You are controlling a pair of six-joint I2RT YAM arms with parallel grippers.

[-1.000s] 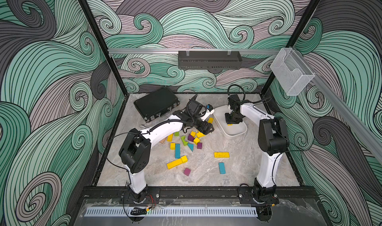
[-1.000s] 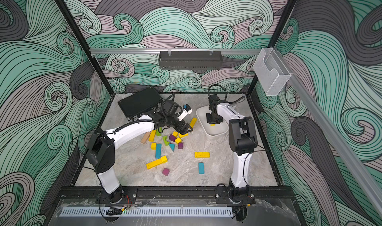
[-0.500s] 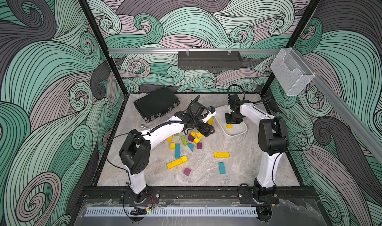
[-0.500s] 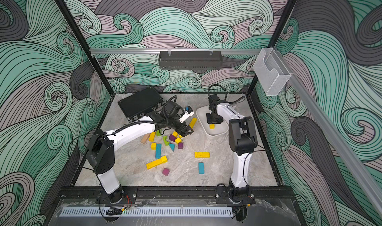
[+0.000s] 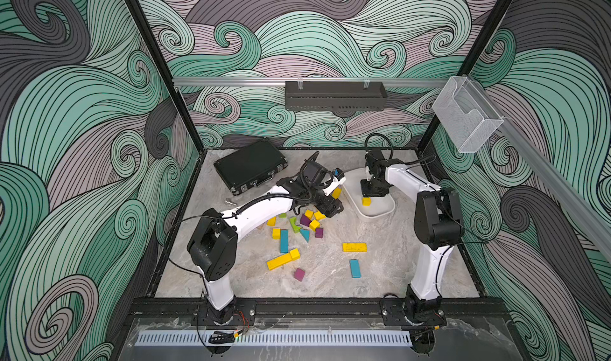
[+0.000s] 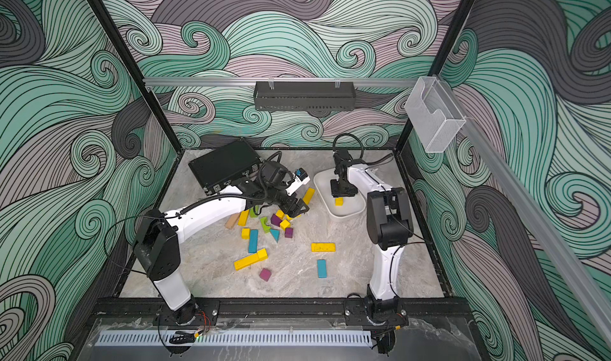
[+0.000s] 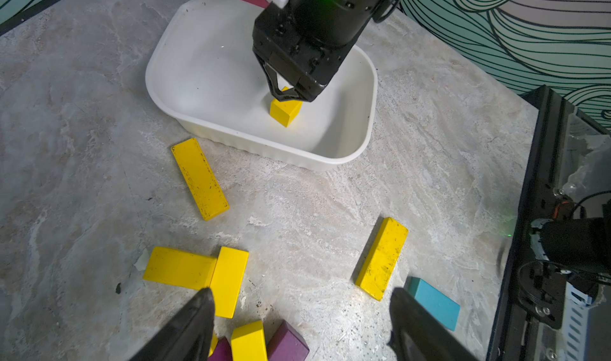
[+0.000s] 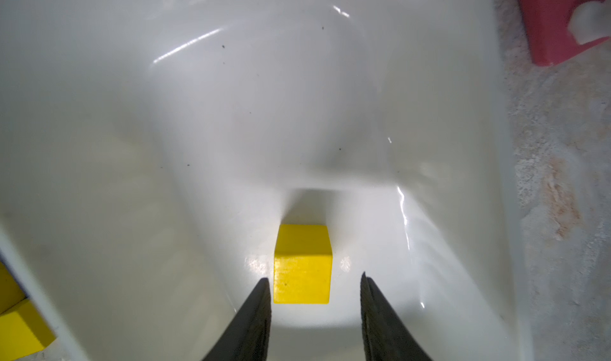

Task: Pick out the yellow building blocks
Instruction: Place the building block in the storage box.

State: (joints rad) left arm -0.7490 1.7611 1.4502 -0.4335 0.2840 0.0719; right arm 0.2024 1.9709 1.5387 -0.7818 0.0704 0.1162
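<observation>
A yellow cube (image 8: 302,263) lies on the floor of the white tray (image 7: 264,141); in both top views the cube (image 5: 366,201) (image 6: 339,201) sits just below my right gripper (image 8: 314,276), which hangs open over it without touching. My left gripper (image 7: 301,291) is open and empty above the block pile (image 5: 312,222). Yellow building blocks lie loose on the table: a long bar (image 7: 200,177) beside the tray, another bar (image 7: 382,258), two bars touching in an L (image 7: 229,281), a small one (image 7: 248,341) under the jaws, and a bar with a cube (image 5: 284,258) nearer the front.
Purple (image 5: 299,274), teal (image 5: 354,268) and lime-green (image 5: 293,224) blocks are mixed in with the yellow ones. A tan bar (image 6: 232,220) lies under the left arm. At the back left sits a black case (image 5: 251,166). A pink block (image 8: 562,19) lies beyond the tray.
My right gripper has opened and let the yellow cube go; it now rests in the tray. The left gripper has shifted slightly over the pile.
</observation>
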